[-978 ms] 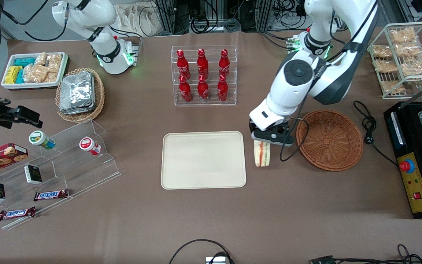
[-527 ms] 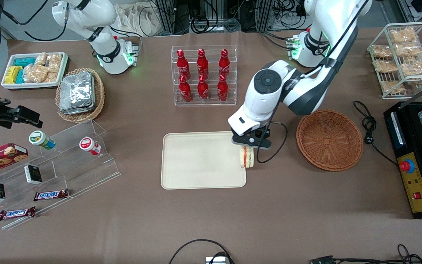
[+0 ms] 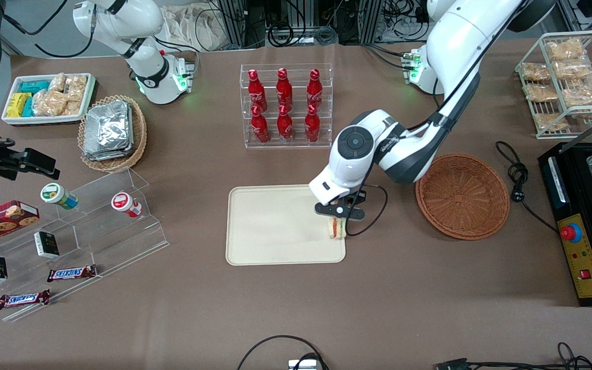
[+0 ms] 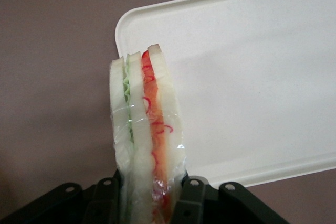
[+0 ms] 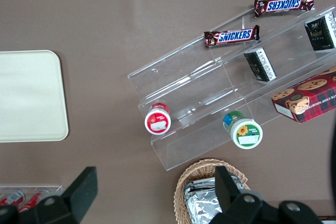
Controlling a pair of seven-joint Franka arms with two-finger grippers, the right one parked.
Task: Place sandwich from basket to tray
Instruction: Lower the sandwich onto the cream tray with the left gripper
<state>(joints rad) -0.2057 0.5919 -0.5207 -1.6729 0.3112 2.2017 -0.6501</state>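
Over the tray (image 3: 275,226), at its edge nearest the emptied basket (image 3: 462,196): gripper (image 3: 338,220), jaws clamped on the upright sandwich (image 3: 337,228); carry step nearly complete; next move, by judgement, calls for lowering onto the tray, then release.

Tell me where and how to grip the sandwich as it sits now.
Grip the sandwich across its two flat bread faces, coming from above, as the gripper does now. The wedge stands on edge over the tray, filling layers showing between the slices, so the broad faces suit the fingers. Squeezing the layered edge would likely crush it.
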